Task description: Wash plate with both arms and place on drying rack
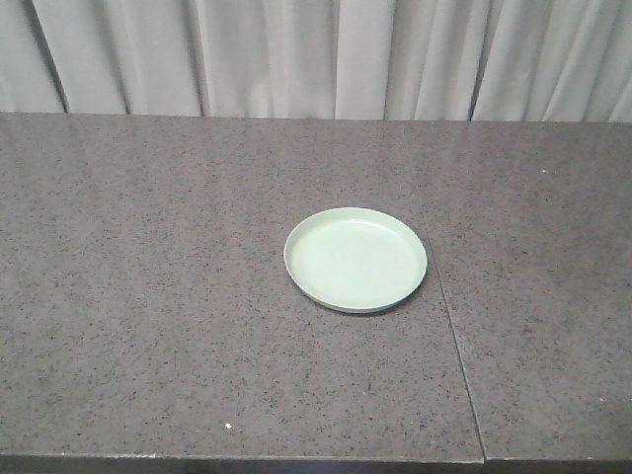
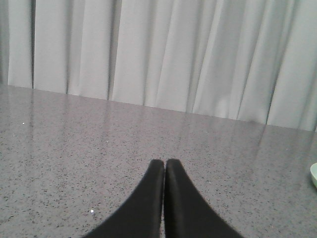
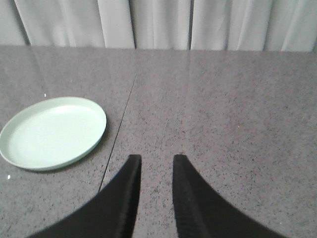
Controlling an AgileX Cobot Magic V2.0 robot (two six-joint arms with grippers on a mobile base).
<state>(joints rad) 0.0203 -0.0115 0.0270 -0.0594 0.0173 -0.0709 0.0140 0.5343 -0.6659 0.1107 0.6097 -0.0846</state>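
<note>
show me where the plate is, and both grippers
plate (image 1: 355, 260): front view, centre of its flat floor
left gripper (image 2: 164, 162): left wrist view, where the tips of its closed fingers meet
right gripper (image 3: 156, 158): right wrist view, gap midway between its parted fingers

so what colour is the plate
Pale mint green, plain with no pattern. The plate shows best in the exterior front-facing view.
</note>
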